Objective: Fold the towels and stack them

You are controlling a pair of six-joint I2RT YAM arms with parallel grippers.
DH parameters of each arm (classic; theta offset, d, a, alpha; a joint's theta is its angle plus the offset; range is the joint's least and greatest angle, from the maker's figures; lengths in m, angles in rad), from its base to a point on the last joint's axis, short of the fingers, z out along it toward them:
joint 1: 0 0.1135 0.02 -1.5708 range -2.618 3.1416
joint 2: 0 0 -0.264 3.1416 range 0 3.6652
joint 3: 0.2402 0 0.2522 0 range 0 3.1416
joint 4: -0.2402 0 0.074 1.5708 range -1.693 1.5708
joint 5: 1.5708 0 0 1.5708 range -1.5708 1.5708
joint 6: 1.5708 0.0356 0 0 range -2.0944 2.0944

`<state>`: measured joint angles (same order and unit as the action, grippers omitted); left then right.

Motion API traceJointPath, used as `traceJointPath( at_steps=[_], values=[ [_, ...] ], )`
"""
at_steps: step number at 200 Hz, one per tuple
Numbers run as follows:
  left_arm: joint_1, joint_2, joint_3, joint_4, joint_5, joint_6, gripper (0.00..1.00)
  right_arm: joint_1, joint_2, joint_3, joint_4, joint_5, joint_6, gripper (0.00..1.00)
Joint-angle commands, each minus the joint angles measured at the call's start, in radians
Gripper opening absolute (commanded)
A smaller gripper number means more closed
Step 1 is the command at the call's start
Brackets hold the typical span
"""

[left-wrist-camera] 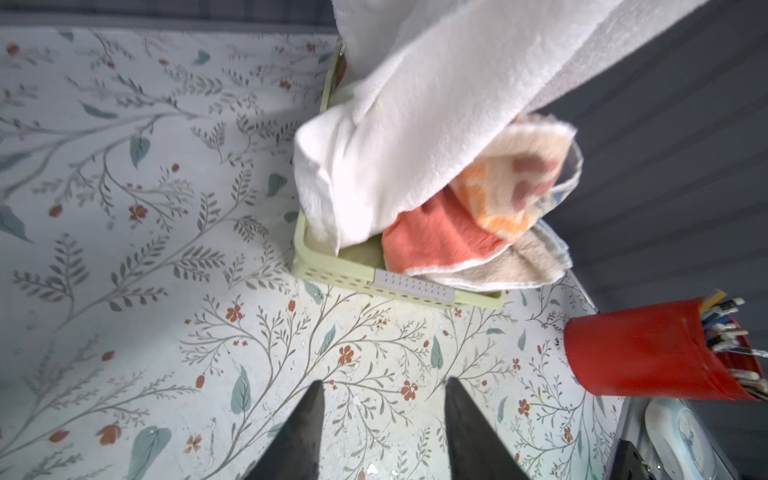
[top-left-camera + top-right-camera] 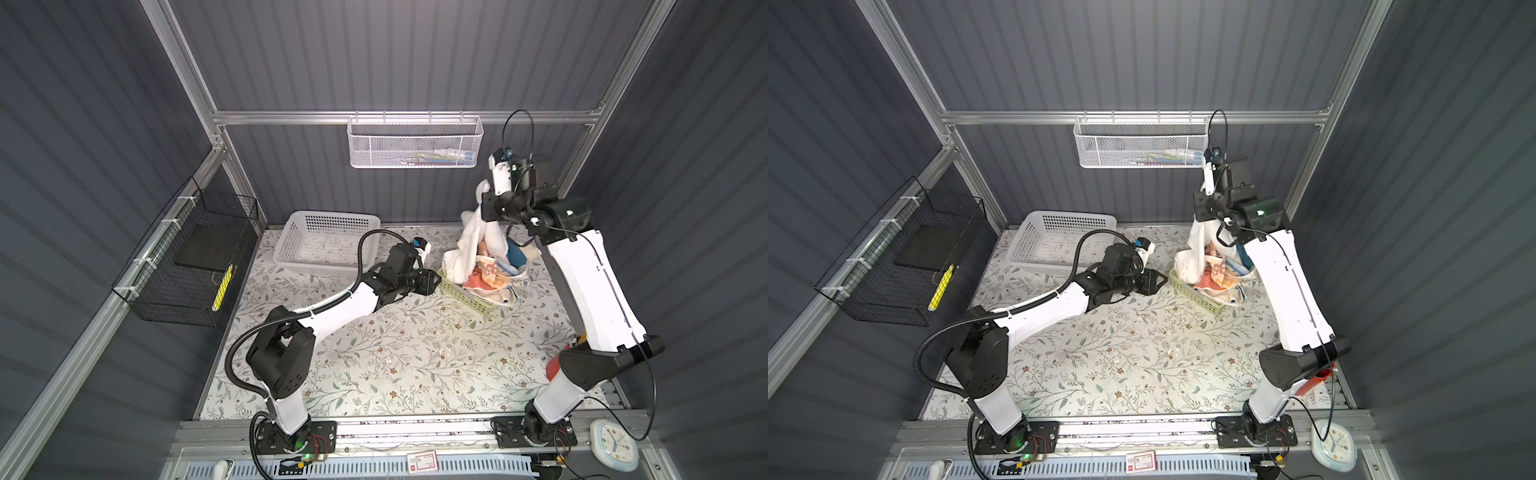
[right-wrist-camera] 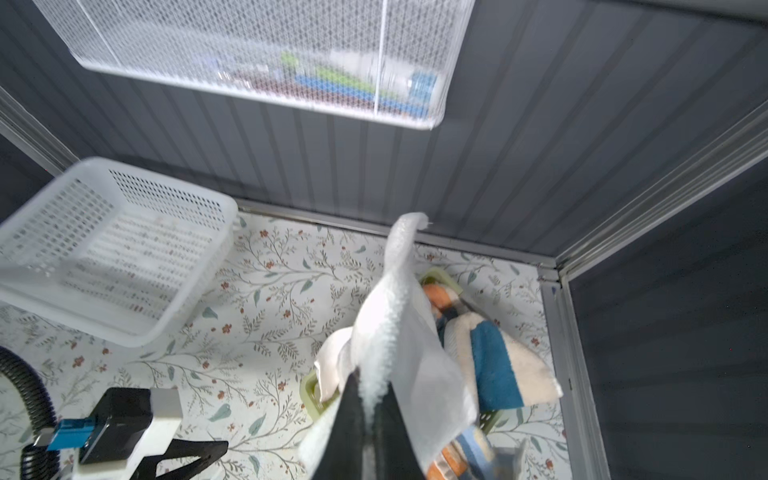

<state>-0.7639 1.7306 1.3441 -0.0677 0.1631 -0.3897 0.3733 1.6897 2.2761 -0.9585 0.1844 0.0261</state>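
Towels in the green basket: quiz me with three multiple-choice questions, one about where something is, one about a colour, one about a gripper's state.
1. Where does the pile of towels lie?
A) in the white basket
B) in the green basket
C) flat on the table

2. The right gripper pinches a cloth of which colour?
A) blue
B) coral
C) white

3. How is the left gripper?
A) open, holding nothing
B) shut on a towel
C) shut on the basket rim

Answers:
1 B, the cloths bulge over its green rim.
2 C, the white towel is clamped between its shut fingers.
3 A, the left wrist view shows only table covering between its spread fingers.
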Motion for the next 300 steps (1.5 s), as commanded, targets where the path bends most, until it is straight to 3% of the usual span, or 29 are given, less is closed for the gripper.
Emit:
traceJointPath(
  at_steps=[1,51,149,191,223,242,256,273,281,300],
  values=[
    [0.006,-0.050,0.037,-0.035,-0.017,0.047,0.48,0.007,0.002,0.143,-0.014,-0.045,-0.028,0.00],
    [0.005,-0.098,0.039,-0.038,-0.028,0.052,0.53,0.056,0.009,0.259,0.025,-0.200,-0.021,0.00],
    [0.006,-0.296,0.032,-0.069,-0.132,0.120,0.61,0.409,-0.065,0.313,0.124,-0.140,-0.117,0.00],
    [0.006,-0.394,0.031,-0.122,-0.213,0.161,0.60,0.454,-0.050,0.308,0.159,-0.192,-0.064,0.00],
    [0.005,-0.450,-0.003,-0.201,-0.310,0.190,0.60,0.443,-0.016,0.190,0.135,-0.150,-0.015,0.00],
    [0.007,-0.473,-0.056,-0.272,-0.380,0.182,0.64,0.411,-0.008,0.008,0.140,-0.234,0.100,0.00],
    [0.009,-0.494,-0.113,-0.312,-0.427,0.152,0.66,0.391,-0.006,-0.193,0.221,-0.350,0.204,0.06],
    [0.022,-0.519,-0.183,-0.351,-0.464,0.099,0.70,0.389,0.028,-0.375,0.330,-0.503,0.302,0.31],
    [0.034,-0.532,-0.209,-0.373,-0.470,0.073,0.72,0.388,0.057,-0.414,0.341,-0.581,0.335,0.42],
    [0.072,-0.557,-0.247,-0.427,-0.459,0.021,0.74,0.388,0.110,-0.432,0.296,-0.642,0.342,0.51]
  ],
)
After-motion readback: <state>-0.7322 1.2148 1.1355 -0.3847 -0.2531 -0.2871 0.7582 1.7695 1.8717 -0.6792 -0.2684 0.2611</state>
